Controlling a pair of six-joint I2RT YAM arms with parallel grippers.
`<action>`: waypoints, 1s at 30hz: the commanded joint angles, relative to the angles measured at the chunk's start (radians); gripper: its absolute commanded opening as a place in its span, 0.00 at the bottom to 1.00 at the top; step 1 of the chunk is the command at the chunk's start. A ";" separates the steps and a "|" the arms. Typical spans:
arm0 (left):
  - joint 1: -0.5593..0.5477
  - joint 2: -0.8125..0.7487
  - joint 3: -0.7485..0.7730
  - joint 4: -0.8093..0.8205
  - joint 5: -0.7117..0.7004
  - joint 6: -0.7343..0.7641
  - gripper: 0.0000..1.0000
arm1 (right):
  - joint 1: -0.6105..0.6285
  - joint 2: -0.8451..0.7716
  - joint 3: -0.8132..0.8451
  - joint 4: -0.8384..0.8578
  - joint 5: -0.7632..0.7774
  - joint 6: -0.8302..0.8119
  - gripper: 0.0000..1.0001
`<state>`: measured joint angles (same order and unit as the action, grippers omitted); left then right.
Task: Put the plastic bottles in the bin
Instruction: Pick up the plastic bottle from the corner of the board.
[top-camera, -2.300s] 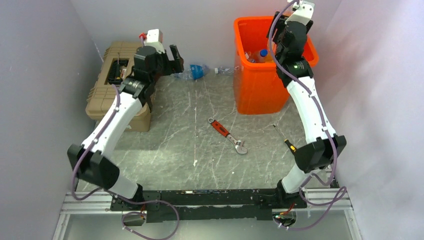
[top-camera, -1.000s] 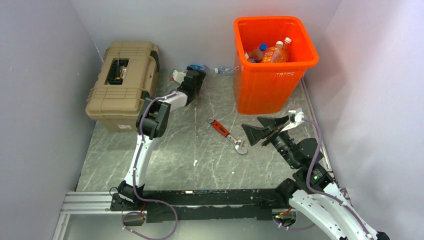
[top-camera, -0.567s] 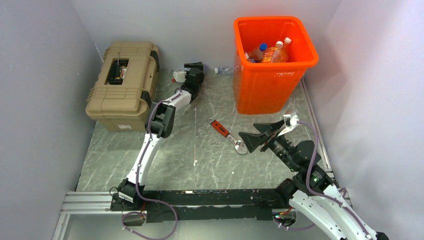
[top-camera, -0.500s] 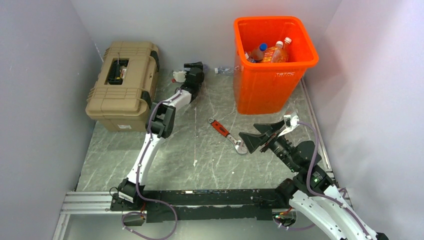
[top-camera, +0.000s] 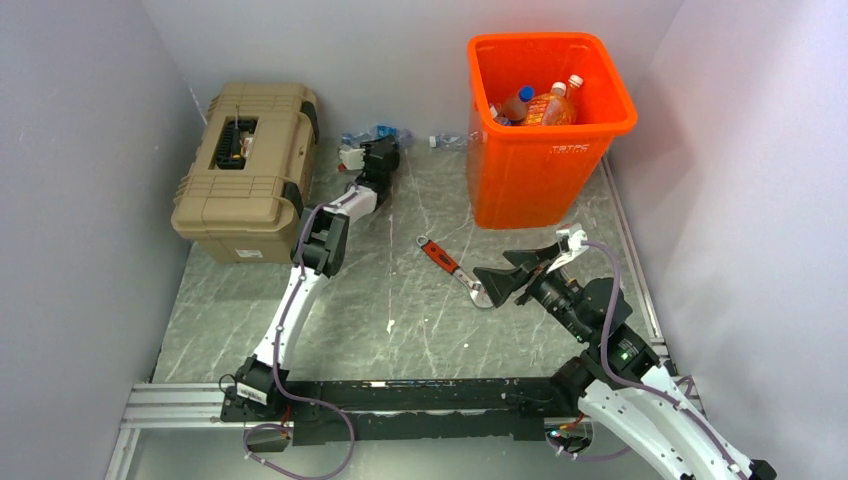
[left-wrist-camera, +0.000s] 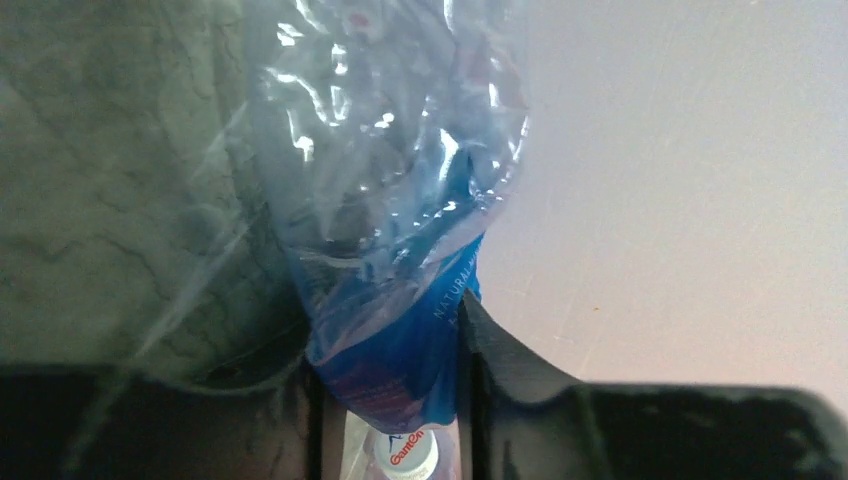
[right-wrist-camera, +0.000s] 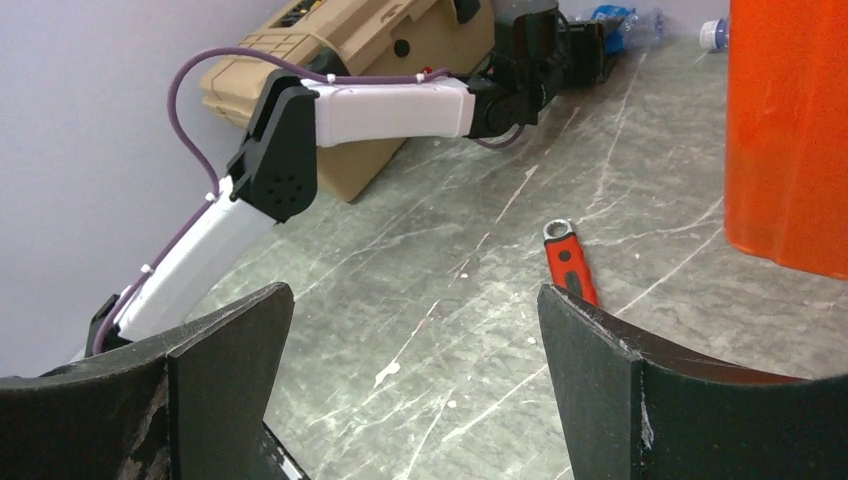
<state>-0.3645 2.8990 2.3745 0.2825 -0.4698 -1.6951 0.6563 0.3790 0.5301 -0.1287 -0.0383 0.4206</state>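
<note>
The right gripper (right-wrist-camera: 412, 292) is held nearest, its flat black jaws spread wide with nothing between them. It is poised well above the grey, veined, stone-look table (top-camera: 380, 300), near the wrench (top-camera: 445, 260), whose red handle and bare steel head lie flat.

Farther off, the left arm is stretched towards the far wall, where the left gripper (left-wrist-camera: 388, 340) is seen pinched onto a crushed bottle (left-wrist-camera: 385, 200). The bottle is made of thin clear plastic, creased and glinting, with a blue label round it and a white cap tucked down between the fingers. Whether it is clear of the table cannot be told.

The grasp is judged to be the step in hand. A lift and a carry to the right, over the rolled rim, are called for next. The soft, collapsed wall may be expected to give under the grip.

A second small bottle (top-camera: 445, 141) is seen by the far wall, just left of the bin (top-camera: 530, 180). The bin is tall, square and glossy orange, with several bottles (top-camera: 545, 105) lying inside it. A tan ribbed toolbox (top-camera: 245, 165) is set at the far left.
</note>
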 joint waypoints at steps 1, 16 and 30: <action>0.015 -0.005 -0.122 -0.009 0.003 0.070 0.32 | 0.005 0.004 0.012 0.028 0.008 -0.020 0.97; -0.069 -0.416 -0.682 0.590 0.099 0.276 0.00 | 0.003 -0.021 0.138 -0.029 0.008 -0.014 0.96; -0.231 -0.991 -1.095 0.714 0.321 0.674 0.00 | 0.003 0.102 0.528 -0.130 -0.016 -0.061 0.98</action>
<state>-0.5667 2.1178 1.3296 0.9672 -0.2695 -1.2285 0.6563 0.4438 0.9398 -0.2405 -0.0357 0.3958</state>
